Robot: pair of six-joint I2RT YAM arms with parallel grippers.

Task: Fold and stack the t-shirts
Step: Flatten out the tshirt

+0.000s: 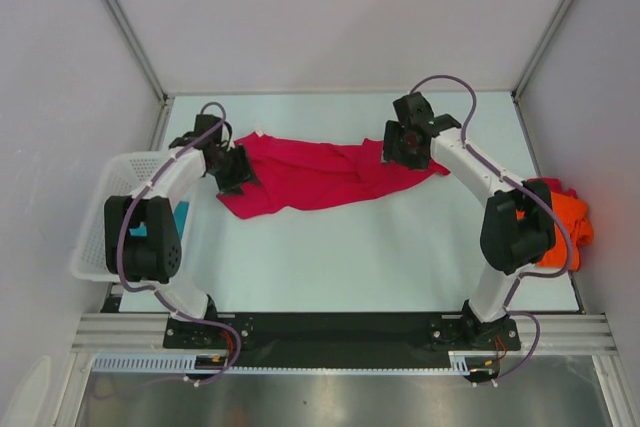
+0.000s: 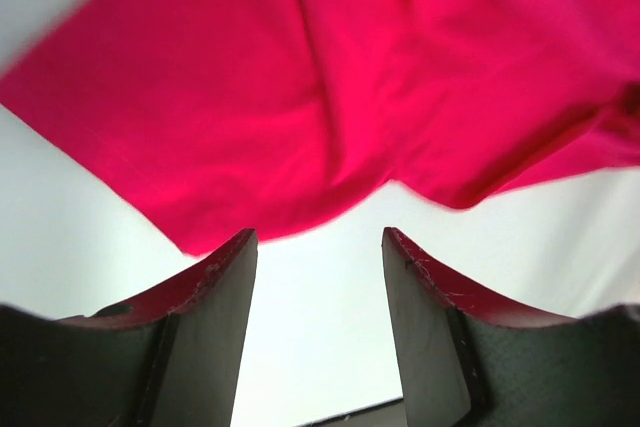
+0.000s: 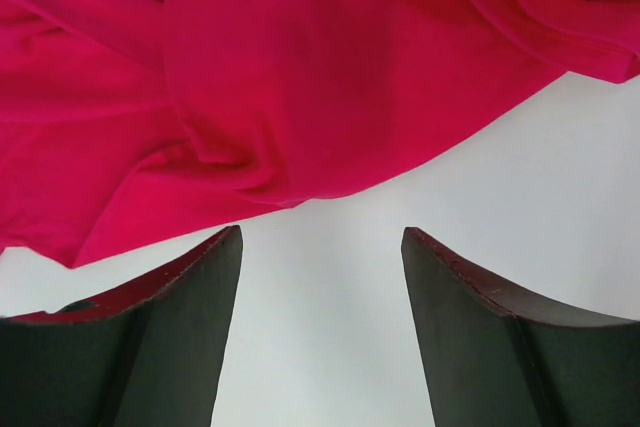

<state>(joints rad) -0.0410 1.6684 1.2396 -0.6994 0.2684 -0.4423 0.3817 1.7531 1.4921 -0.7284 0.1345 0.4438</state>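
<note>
A crimson-pink t-shirt (image 1: 310,175) lies rumpled across the back half of the table, stretched from left to right. My left gripper (image 1: 236,169) hovers at its left end, open, with only bare table between the fingers; the shirt (image 2: 330,87) lies just beyond the fingertips. At the shirt's right end my right gripper (image 1: 402,143) is open too, nothing held, the cloth (image 3: 250,87) just past its tips. An orange t-shirt (image 1: 568,223) is bunched at the table's right edge, partly behind the right arm. A bit of teal t-shirt (image 1: 180,217) shows in the basket.
A white mesh basket (image 1: 100,217) stands at the table's left edge beside the left arm. White walls enclose the table on the left, right and back. The black rail (image 1: 340,327) with both arm bases runs along the near edge.
</note>
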